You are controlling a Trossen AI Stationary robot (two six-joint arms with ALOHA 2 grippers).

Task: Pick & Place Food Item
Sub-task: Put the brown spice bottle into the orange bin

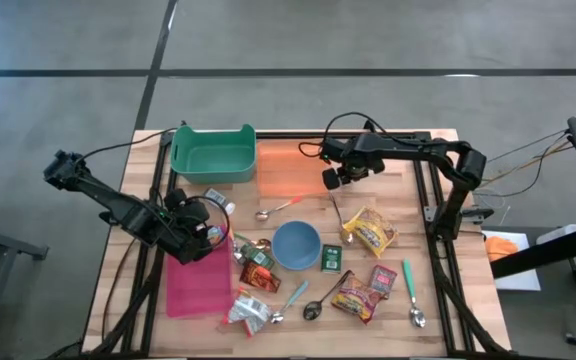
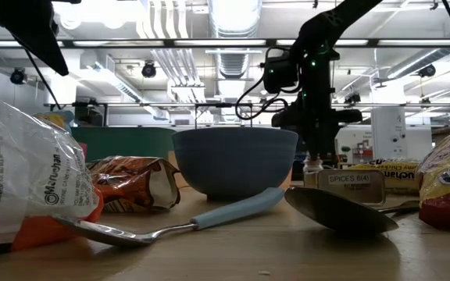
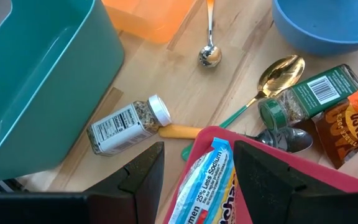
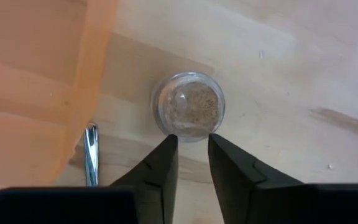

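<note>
A small round glass spice jar stands upright on the wood beside the orange mat; I look down on its top. My right gripper points down at it, nearly shut, its fingertips at the jar's near rim, with nothing between them. In the low view it hangs over the jar. My left gripper hovers open over the far corner of the pink tray. A blue-and-white noodle packet lies on the tray below its fingers. My right gripper comes from above, and its fingertips end at the jar's near rim. The gap between them is narrower than the jar. I cannot tell whether they touch it. The jar stands on the table.
A green bin stands at the far left, and a blue bowl in the middle. A capped spice jar lies on its side near the bin. Snack packets, a green spice tin and spoons are scattered along the near half.
</note>
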